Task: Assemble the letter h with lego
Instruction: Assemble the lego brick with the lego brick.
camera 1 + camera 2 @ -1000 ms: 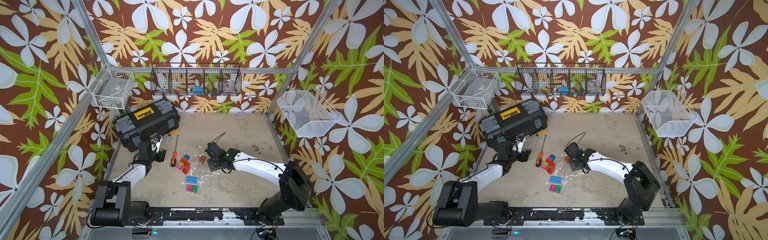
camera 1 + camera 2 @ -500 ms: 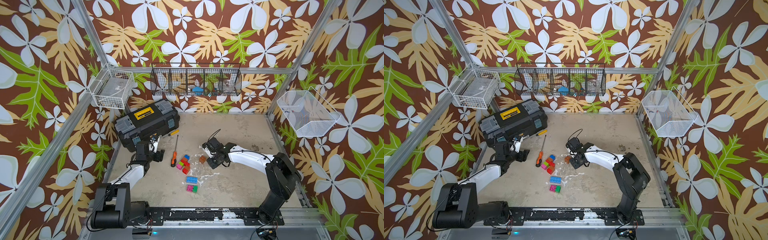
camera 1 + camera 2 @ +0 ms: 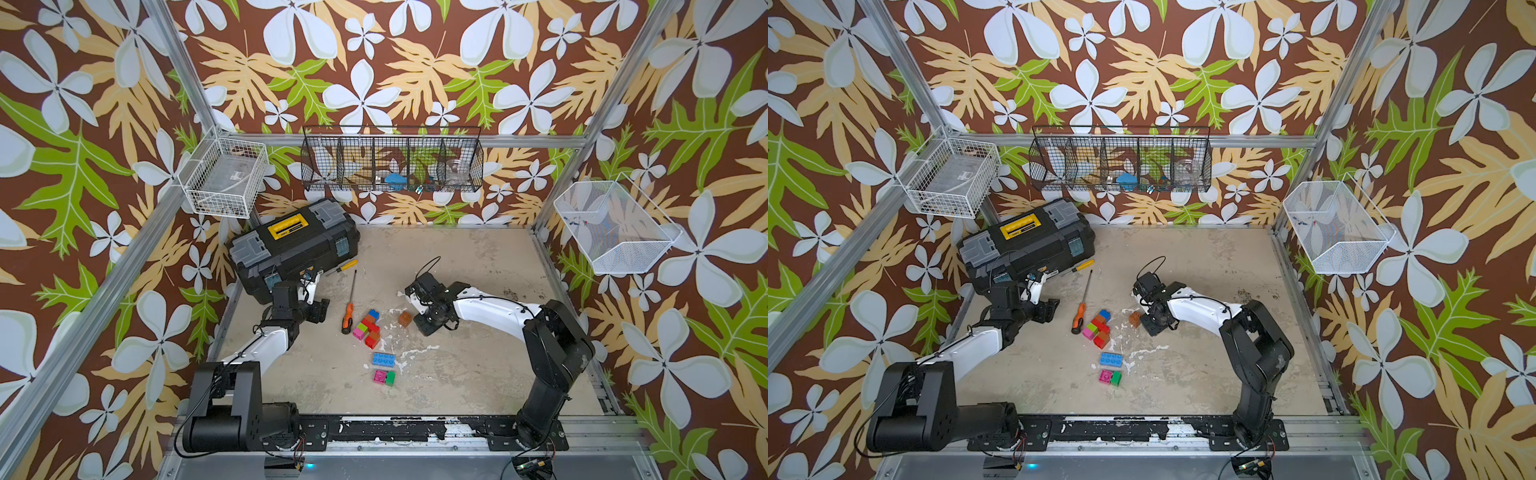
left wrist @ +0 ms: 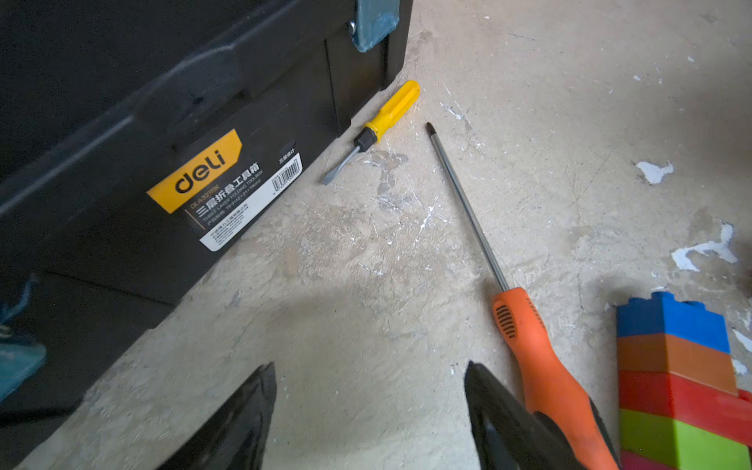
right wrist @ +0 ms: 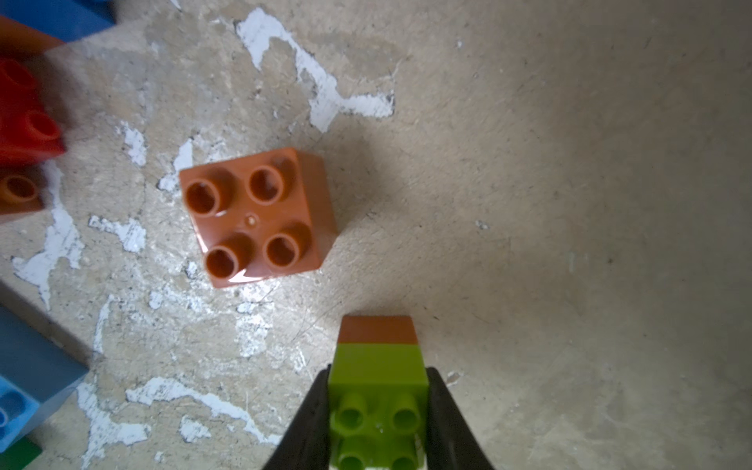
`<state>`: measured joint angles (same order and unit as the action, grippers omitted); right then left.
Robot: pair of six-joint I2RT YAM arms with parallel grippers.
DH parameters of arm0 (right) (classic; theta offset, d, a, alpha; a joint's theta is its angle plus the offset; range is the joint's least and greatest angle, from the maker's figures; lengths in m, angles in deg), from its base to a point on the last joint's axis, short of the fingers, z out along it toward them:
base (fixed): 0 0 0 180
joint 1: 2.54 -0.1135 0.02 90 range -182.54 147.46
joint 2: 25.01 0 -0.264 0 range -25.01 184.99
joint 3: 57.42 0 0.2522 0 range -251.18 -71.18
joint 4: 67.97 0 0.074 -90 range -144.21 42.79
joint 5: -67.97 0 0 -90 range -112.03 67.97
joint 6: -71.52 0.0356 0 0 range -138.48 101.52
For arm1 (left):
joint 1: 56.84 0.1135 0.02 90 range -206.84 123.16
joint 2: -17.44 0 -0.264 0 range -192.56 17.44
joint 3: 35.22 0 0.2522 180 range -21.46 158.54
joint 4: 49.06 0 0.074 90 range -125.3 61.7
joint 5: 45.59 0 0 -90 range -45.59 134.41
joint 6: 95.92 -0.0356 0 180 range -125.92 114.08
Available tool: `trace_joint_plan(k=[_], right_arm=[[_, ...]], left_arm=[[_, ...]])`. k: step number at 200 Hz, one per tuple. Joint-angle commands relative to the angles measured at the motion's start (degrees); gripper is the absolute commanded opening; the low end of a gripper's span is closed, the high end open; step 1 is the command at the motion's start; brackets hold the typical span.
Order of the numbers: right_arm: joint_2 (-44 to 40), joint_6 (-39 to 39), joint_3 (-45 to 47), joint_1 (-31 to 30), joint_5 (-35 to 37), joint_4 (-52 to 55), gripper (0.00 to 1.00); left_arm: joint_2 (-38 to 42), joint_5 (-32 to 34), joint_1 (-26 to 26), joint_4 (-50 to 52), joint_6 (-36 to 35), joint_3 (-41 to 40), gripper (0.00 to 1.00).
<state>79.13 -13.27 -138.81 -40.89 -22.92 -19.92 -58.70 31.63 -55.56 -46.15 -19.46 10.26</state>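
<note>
Right gripper clamps a green-on-orange brick stack near a loose orange brick. Left gripper, jaws spread and empty, hovers between the black toolbox and an orange-handled screwdriver. Beside the screwdriver sits the joined brick cluster, apparently lying flat.

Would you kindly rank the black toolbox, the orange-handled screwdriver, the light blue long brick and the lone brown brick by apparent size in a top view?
1. black toolbox
2. orange-handled screwdriver, by length, though thin
3. light blue long brick
4. lone brown brick
</note>
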Motion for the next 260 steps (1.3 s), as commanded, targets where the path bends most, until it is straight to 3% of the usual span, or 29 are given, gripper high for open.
trace_joint_plan(k=[1,45,95,127,154,178,207,224,237,260], right_arm=[[3.6,-1.6,2.1,0.5,-2.4,3.1,0.24],[8.8,0.4,3.6,0.5,-1.9,3.6,0.21],[3.4,7.6,-1.3,4.1,1.2,1.9,0.22],[3.2,10.1,-2.8,5.9,1.2,-0.7,0.32],[3.4,10.0,-4.5,6.1,0.4,0.0,0.5],[-1.7,9.3,-3.5,6.1,0.5,-0.3,0.6],[-9.9,7.4,-1.6,5.9,-0.1,1.0,0.64],[-15.5,4.3,1.7,2.9,-2.3,-0.7,0.63],[-19.2,2.1,4.9,-2.0,-2.4,-4.2,0.55],[-25.0,-11.0,13.8,-17.5,-2.7,-13.7,0.55]], left_arm=[[-0.1,-0.9,0.2,0.7,0.5,0.4,0.77],[-0.8,-1.5,0.5,0.9,0.6,0.7,0.77],[-1.1,-2.3,0.6,1.0,0.7,0.7,0.77],[-0.8,-2.6,0.8,0.9,0.7,0.6,0.77],[-0.5,-3.0,1.1,0.8,0.7,0.4,0.77],[-0.7,-3.1,1.0,0.9,0.7,0.5,0.77],[-0.8,-3.6,1.1,1.1,0.7,0.5,0.77],[-1.1,-3.8,1.2,1.3,0.7,0.7,0.77],[-1.0,-4.3,1.6,1.3,0.7,0.6,0.77],[-1.5,-5.3,2.1,1.6,0.9,1.0,0.77]])
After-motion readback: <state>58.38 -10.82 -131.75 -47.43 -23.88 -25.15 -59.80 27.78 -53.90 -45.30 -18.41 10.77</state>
